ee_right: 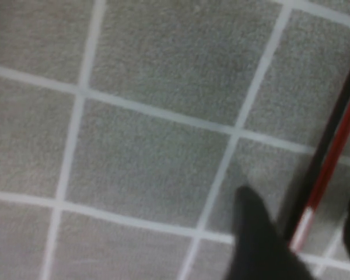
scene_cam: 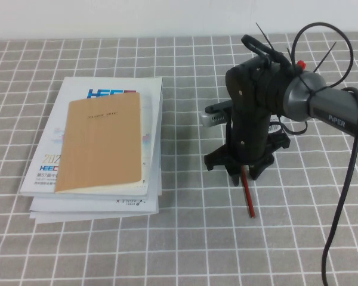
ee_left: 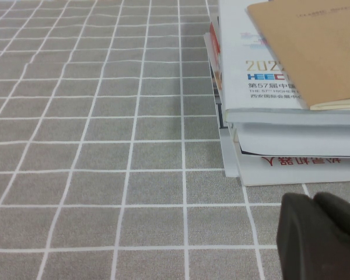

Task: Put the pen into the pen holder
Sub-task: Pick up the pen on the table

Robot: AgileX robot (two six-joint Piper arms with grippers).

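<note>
The landmark here is the stack of white books and booklets topped by a tan paper-covered notebook, lying on the grey cloth with a white grid pattern. Well to the right of that stack in the high view, the right gripper points straight down at the cloth, its black body and cable-tied wrist hanging over the spot. The long, thin dark-red pen lies flat on the cloth beneath it, one end tucked under the gripper, the other end reaching out toward the robot's side, away from the stack. In the right wrist view the pen runs between the two dark fingertips, its pale end close to them; the jaws stand apart on either side of it, and whether they touch it cannot be told. The left gripper shows only in the left wrist view, as a dark rounded mass low over the cloth just beside the near corner of the stack; how wide it stands cannot be told
</note>
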